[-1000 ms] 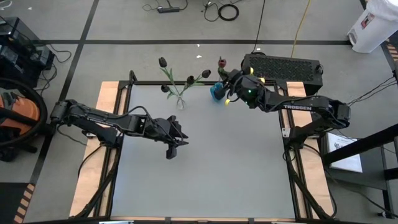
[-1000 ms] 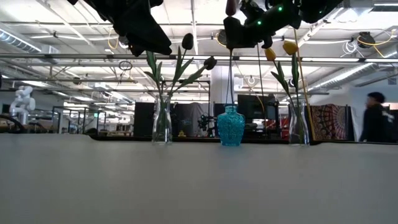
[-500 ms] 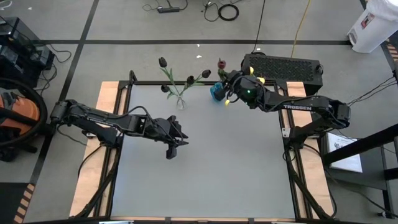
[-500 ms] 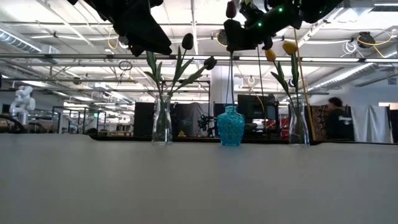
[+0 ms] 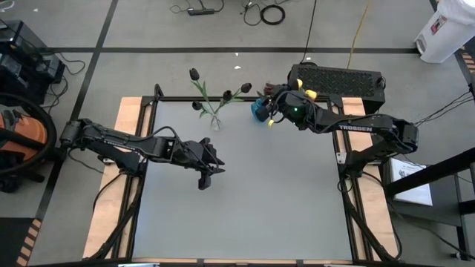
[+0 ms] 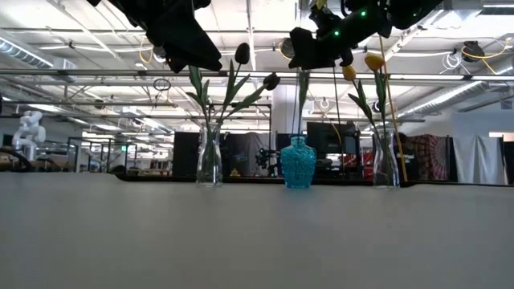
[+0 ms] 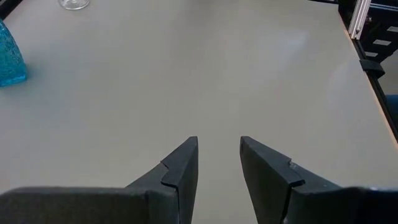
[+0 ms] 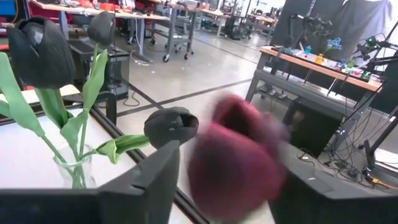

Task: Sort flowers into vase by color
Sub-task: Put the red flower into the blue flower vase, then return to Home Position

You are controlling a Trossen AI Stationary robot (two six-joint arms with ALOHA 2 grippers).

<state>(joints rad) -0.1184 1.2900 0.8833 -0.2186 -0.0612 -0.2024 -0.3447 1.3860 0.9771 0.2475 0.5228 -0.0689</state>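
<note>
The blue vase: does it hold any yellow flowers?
No. In the low view the yellow tulips stand in a clear vase beside the blue vase.

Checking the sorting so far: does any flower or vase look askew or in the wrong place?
Nothing stands out. Black tulips sit in the clear vase; the dark red tulip shows between the right claw's fingers above the blue vase.

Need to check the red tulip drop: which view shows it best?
The right wrist view: the red tulip fills the frame between the right gripper's open fingers, though blurred. The low view shows only its stem above the blue vase. The high view has it partly hidden by the gripper; the left wrist view misses it.
</note>
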